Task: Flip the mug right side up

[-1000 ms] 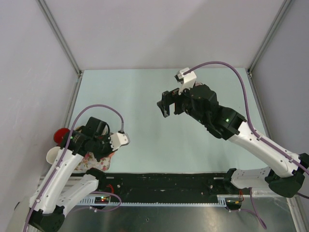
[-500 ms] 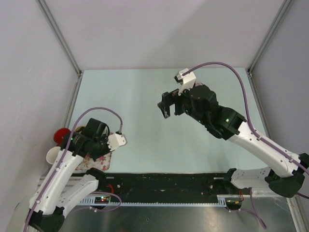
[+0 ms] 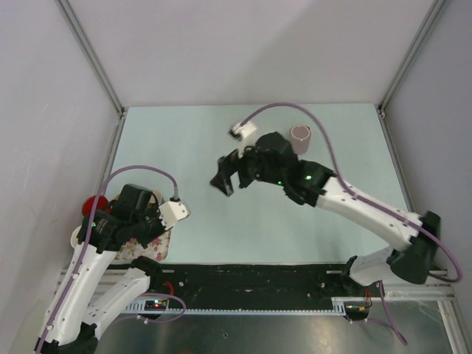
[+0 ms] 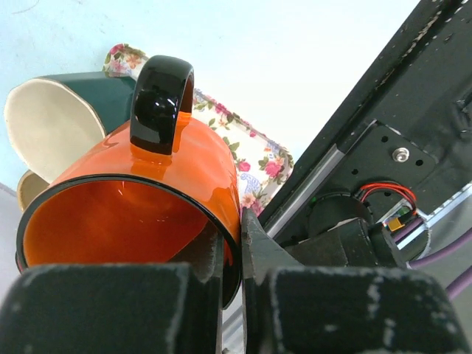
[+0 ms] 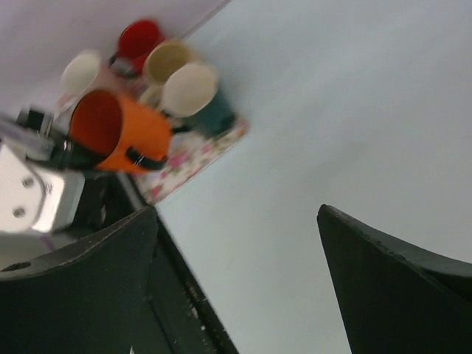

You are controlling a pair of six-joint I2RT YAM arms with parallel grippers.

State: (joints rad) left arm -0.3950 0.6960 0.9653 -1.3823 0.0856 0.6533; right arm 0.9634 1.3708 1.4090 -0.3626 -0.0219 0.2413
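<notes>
My left gripper is shut on the rim of an orange mug with a black handle. The mug lies tilted on its side, mouth toward the camera, over a floral tray. In the top view the left gripper hides this mug. The right wrist view shows the orange mug held at the tray's edge. A mauve mug stands on the table at the back, its top face looking flat. My right gripper is open and empty above mid-table, also seen in its own view.
The floral tray at the near left holds a green mug, a cream mug, a red mug and a white mug. A black rail runs along the near edge. Grey walls enclose the table.
My right arm swung left and toward the near side, uncovering the mauve mug behind it. My left gripper barely moved, staying at the near left over the tray.
</notes>
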